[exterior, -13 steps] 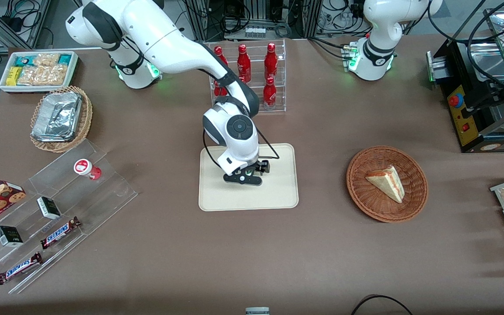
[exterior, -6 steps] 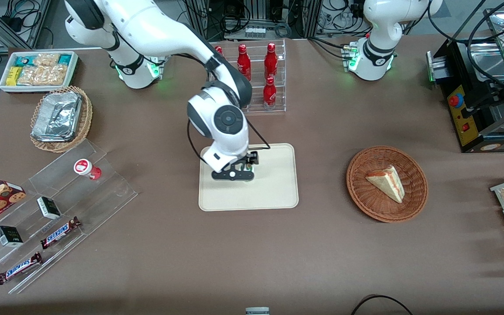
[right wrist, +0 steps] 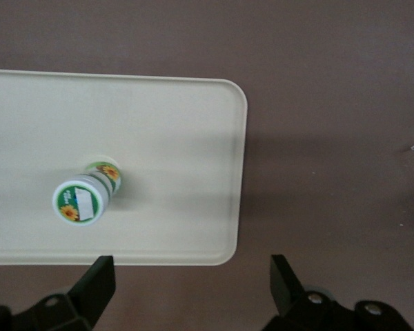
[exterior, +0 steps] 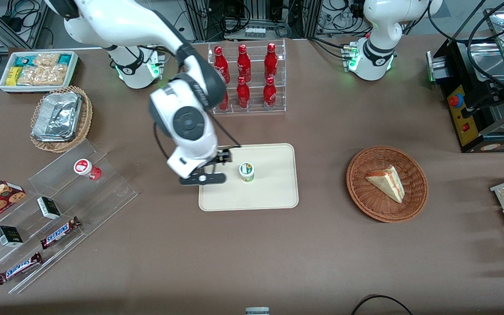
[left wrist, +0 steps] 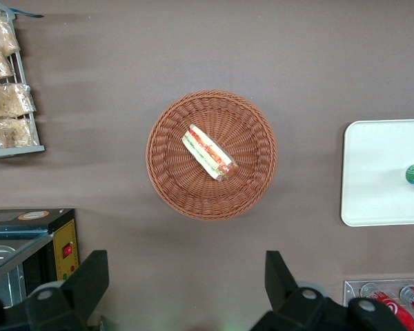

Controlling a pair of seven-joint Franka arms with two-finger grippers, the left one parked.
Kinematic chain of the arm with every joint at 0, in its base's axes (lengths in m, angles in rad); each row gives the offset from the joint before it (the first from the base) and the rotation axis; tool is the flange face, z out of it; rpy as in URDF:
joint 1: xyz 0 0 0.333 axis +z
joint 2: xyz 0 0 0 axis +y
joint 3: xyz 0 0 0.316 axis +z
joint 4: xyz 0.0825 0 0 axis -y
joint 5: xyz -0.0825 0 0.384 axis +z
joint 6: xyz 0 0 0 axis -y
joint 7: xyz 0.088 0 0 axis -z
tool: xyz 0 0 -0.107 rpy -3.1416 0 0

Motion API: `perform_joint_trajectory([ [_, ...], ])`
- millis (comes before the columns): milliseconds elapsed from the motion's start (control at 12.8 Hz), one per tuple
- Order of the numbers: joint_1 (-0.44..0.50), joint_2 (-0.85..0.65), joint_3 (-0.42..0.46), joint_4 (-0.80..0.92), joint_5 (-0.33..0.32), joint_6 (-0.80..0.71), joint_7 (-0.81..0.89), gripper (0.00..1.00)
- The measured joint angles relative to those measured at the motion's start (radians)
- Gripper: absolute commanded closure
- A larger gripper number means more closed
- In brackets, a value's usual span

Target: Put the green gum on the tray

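1. Green-bodied and white-lidded, the green gum (exterior: 246,171) stands upright on the tray (exterior: 278,192), well inside the low rim and a little toward the working arm's end, with cream surface showing all round it in the right wrist view (right wrist: 85,198).

2. Your gripper (exterior: 202,178) hangs above the tray's edge at the working arm's end, apart from the canister. The fingers (right wrist: 94,286) are spread wide with nothing between them, so the placing looks done.

3. You have already lifted well up and are swinging away, so no finger sweeps sideways into the canister; it is narrow and upright and looks easy to tip.

4. The tray's rim is low, so it won't stop a rolling canister. Treat that edge as no guard.

5. Open room: bare brown table (exterior: 252,253) lies nearer the front camera than the tray, and also between the tray and the acrylic step rack (exterior: 59,205).

6. Mind the clear rack of red bottles (exterior: 246,78) just beside the arm's forearm, and the red canister (exterior: 86,169) on the step rack if you retreat that way.
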Motion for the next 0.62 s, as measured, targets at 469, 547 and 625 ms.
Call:
perform_joint_trajectory([
  [469, -0.258, -0.104, -0.001, -0.003, 0.03, -0.105, -0.284, 0.0],
  [547, -0.297, -0.123, -0.001, -0.011, 0.031, -0.113, -0.314, 0.0],
  [625, -0.332, -0.144, 0.001, -0.027, 0.031, -0.116, -0.333, 0.0],
])
